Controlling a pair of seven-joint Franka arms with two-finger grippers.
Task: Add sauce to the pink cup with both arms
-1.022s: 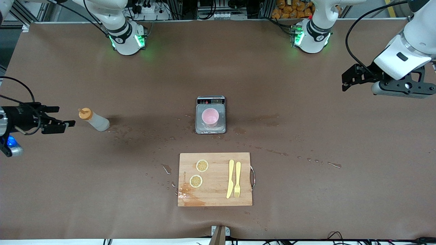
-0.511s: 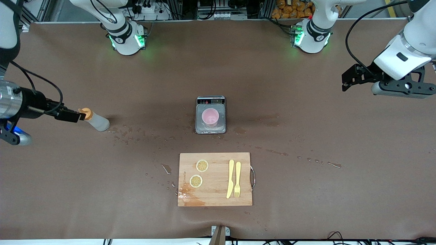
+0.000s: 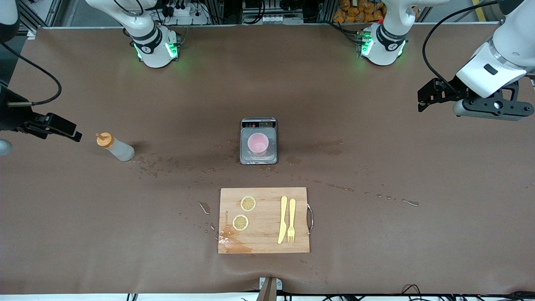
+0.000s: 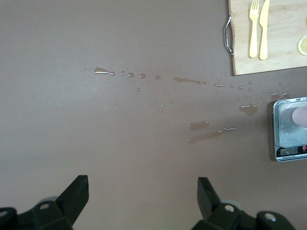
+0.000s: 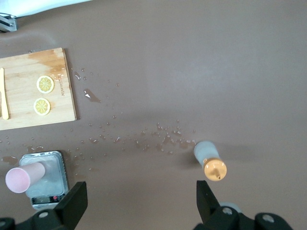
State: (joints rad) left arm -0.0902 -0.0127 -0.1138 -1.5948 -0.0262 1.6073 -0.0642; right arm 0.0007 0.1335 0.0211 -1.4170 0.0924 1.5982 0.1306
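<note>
Pink cup (image 3: 258, 144) stands upright on scale (image 3: 258, 141) at mid-bench, presumably so added sauce can be weighed; contents cannot be made out. Sauce bottle (image 3: 114, 147), orange-capped, stands free toward the right arm's end. Right gripper (image 3: 62, 126) hovers high above the table, fingers (image 5: 72, 205) wide apart, holding nothing. Left gripper (image 3: 430, 94) waits above its end, fingers (image 4: 76, 193) likewise spread, holding nothing.

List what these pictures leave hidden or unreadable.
- Scale display: too small to read in the front view, cut by the frame edge in the left wrist view.
- Cup contents: interior too small in the front view; seen side-on in the right wrist view.
- Bottle fill level: its cloudy wall hides it.
- Right gripper: arm cut off by the front view's edge.
</note>
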